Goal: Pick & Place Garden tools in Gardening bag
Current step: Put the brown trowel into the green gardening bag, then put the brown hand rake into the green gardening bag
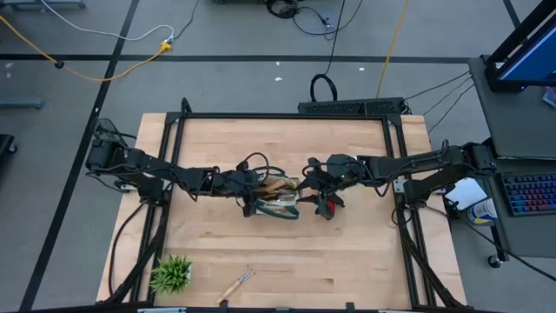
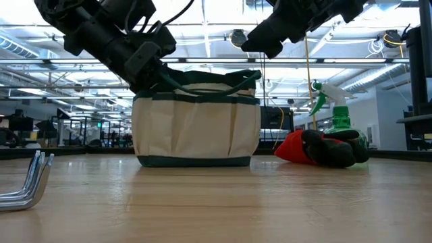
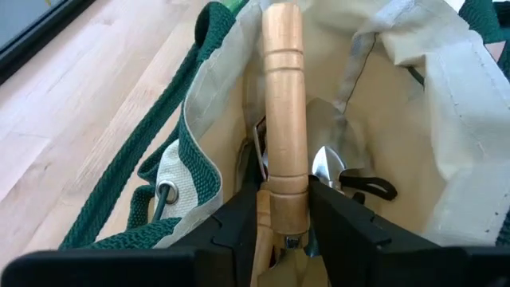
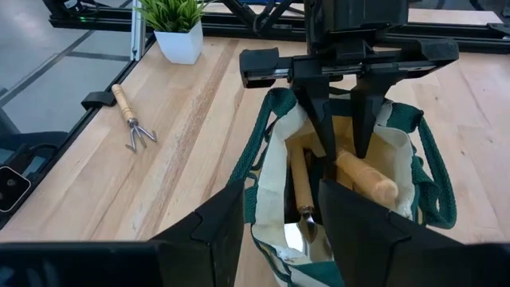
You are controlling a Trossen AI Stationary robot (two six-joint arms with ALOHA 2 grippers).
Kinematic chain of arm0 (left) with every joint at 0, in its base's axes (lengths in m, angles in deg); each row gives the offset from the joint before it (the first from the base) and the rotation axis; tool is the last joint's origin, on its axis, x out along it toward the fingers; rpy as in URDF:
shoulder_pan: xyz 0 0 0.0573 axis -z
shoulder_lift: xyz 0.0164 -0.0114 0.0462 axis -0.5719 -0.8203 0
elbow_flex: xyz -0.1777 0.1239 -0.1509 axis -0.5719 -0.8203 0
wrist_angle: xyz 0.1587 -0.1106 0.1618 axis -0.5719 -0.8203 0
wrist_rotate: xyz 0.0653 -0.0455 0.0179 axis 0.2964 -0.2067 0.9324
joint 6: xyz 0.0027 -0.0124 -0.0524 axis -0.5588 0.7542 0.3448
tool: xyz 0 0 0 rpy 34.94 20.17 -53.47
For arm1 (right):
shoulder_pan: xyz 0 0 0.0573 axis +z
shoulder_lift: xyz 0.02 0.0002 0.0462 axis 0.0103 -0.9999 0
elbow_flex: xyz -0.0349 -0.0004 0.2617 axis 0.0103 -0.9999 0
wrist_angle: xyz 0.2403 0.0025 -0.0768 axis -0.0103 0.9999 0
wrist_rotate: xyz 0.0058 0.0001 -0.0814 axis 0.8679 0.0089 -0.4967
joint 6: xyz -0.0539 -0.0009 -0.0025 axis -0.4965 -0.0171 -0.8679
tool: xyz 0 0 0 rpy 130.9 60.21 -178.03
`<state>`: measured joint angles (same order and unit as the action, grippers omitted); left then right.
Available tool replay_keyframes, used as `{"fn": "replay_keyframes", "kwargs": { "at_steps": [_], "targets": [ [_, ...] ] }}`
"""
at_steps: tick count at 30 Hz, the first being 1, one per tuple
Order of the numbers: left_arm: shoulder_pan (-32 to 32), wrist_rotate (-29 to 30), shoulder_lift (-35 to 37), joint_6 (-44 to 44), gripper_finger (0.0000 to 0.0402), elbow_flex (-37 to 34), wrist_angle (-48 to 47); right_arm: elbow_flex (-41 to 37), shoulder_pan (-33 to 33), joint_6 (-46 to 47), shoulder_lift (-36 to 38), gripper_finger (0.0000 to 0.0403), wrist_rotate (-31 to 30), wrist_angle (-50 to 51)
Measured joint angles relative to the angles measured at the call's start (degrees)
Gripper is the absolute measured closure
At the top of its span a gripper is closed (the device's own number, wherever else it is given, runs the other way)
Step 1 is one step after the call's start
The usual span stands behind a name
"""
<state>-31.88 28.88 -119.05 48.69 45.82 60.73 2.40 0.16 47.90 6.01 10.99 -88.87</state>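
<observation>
On the table's near edge lie a small rake (image 1: 237, 283), its long axis slanted and its tines pointing right and away, and a potted plant (image 1: 171, 274) to its left. Mid-table stands the bag (image 2: 197, 125). The left gripper (image 4: 341, 119) reaches down into it, jaws parted around a wooden handle (image 3: 284, 119) that tilts up out of the bag. The right gripper (image 1: 306, 180) hovers open just beside the bag's right rim. Right of the bag lie the gloves (image 2: 317, 148), and beyond them the spray bottle (image 2: 337, 118) stands upright.
</observation>
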Motion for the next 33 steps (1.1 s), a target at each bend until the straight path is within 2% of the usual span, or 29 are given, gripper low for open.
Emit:
{"fn": "replay_keyframes", "kwargs": {
  "at_steps": [5,15,33],
  "targets": [
    [0.0,0.03,0.0,-1.09,0.0271,0.0,0.06,0.0,-0.01,0.08,0.0,0.0248,0.0,-0.02],
    [0.0,1.02,0.0,-2.18,0.0219,0.0,0.22,0.0,0.01,0.02,0.0,0.0248,0.0,-0.02],
    [0.0,1.08,0.02,-4.1,0.0224,0.04,5.73,0.0,-0.01,0.02,0.0,0.0248,0.0,0.0]
  ]
}}
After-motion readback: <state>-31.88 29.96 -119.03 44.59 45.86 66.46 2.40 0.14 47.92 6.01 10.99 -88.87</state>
